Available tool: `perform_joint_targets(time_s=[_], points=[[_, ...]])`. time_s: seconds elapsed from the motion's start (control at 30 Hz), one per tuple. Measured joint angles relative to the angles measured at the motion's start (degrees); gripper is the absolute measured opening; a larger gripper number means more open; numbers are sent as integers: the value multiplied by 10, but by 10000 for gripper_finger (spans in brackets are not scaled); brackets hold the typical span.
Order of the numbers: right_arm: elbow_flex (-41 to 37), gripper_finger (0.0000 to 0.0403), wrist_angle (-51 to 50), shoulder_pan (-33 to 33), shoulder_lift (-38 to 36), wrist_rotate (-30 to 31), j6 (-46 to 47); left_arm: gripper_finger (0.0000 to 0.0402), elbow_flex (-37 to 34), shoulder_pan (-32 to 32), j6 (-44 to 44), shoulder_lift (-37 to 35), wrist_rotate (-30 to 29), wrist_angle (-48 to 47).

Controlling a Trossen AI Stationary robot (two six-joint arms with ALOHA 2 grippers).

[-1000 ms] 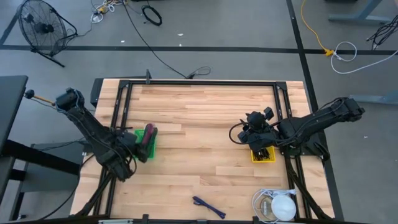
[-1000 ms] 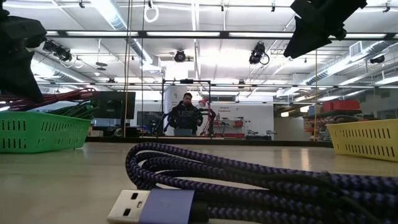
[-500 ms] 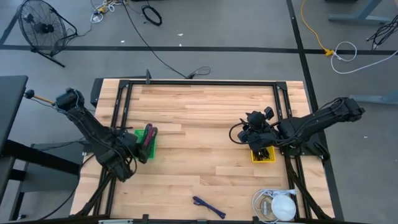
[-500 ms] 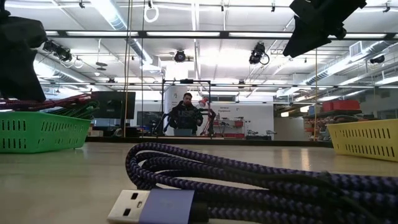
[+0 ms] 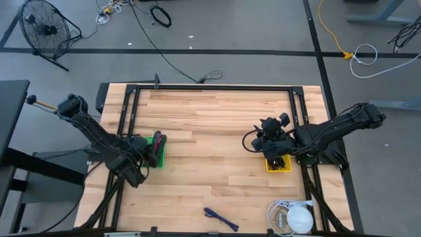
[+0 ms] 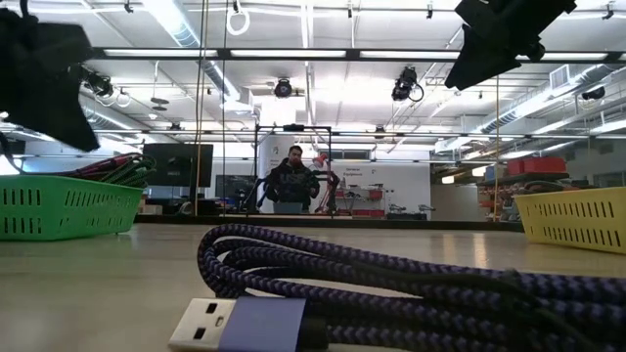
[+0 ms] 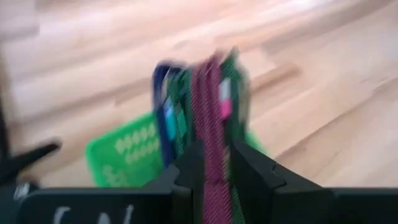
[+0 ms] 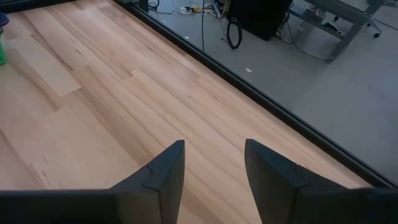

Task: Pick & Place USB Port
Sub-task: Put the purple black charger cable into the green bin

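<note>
From above, the left gripper (image 5: 146,157) hangs at the near edge of the green basket (image 5: 160,153) on the table's left side, while the right gripper (image 5: 262,139) waits behind the yellow basket (image 5: 277,164) on the right; a purple cable (image 5: 220,219) lies alone on the wood near the front edge, beside a white coil (image 5: 293,217) at the front right corner. At table height, that purple cable and its USB plug (image 6: 240,326) fill the foreground, the green basket sits far left with a heap of cables (image 6: 112,168) standing above its rim, the yellow one far right, and a person (image 6: 294,181) is visible in the room beyond. The left wrist camera shows a maroon braided cable (image 7: 211,134) running between that arm's fingers (image 7: 252,174), with the green basket and more cables just past them; whether the jaws are pinching it or merely standing around it cannot be told. The right wrist camera shows its fingers (image 8: 163,168) parted with nothing between them, bare wood ahead. The likely hazard: the maroon cable, still strung to the heap, could snag on the fingers and drag out of the basket, or tip it.
</note>
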Motion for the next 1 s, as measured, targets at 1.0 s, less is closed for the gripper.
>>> perform_joint_targets(time_s=[1.0], points=[[-13, 169, 379, 96, 182, -317, -103, 74, 71, 119, 852, 16, 33, 412]])
